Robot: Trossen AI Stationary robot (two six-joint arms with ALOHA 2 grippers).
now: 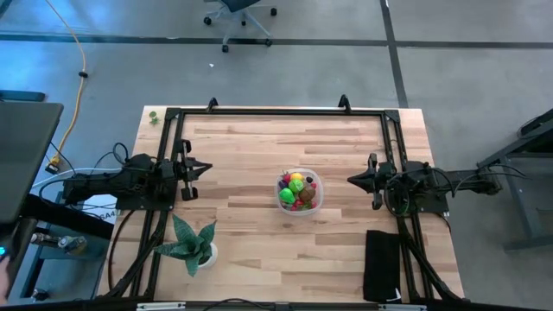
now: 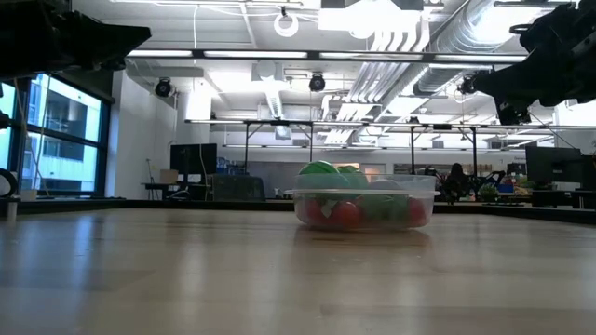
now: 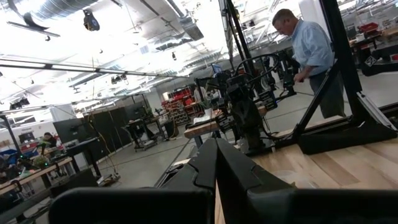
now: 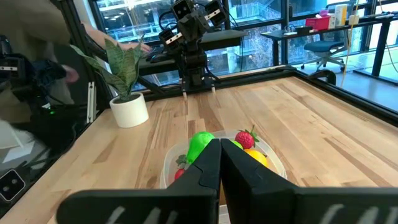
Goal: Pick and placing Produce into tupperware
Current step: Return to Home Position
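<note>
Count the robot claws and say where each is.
2. The left claw is at the table's left side, the right claw at its right side, with the tupperware between them.

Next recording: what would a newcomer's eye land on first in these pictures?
The clear tupperware at the middle of the table, heaped with bright produce, catches the eye first. The left tool and right tool flank it, both shut and well apart from it. A spiky potted plant stands by the table edge on the left tool's side.
</note>
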